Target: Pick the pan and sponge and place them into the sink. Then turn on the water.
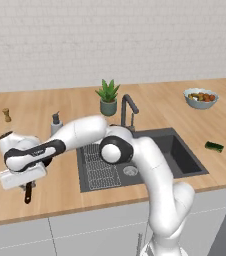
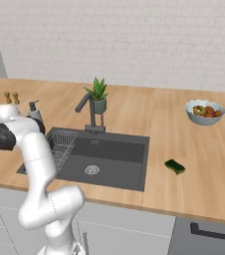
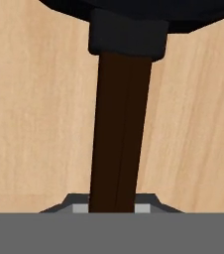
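The pan's black body (image 3: 134, 10) fills the top of the hand view, and its long dark handle (image 3: 119, 124) runs down between my fingertips. My gripper (image 3: 113, 208) is shut on that handle, a pad pressed to each side. In the left base view the gripper (image 1: 26, 184) hangs low over the counter left of the sink, with the handle's end (image 1: 28, 195) poking out below; the hand hides the pan body. The green sponge (image 1: 214, 146) (image 2: 174, 166) lies on the counter right of the sink (image 1: 182, 152) (image 2: 112, 157). The faucet (image 1: 128, 107) (image 2: 90, 108) stands behind the basin, no water running.
A soap dispenser (image 1: 56, 123) (image 2: 34, 112) stands near my forearm at the sink's back left corner. A potted plant (image 1: 108, 98) (image 2: 98, 95) is behind the faucet. A fruit bowl (image 1: 201, 98) (image 2: 205, 111) sits far right, two shakers (image 1: 0, 115) far left.
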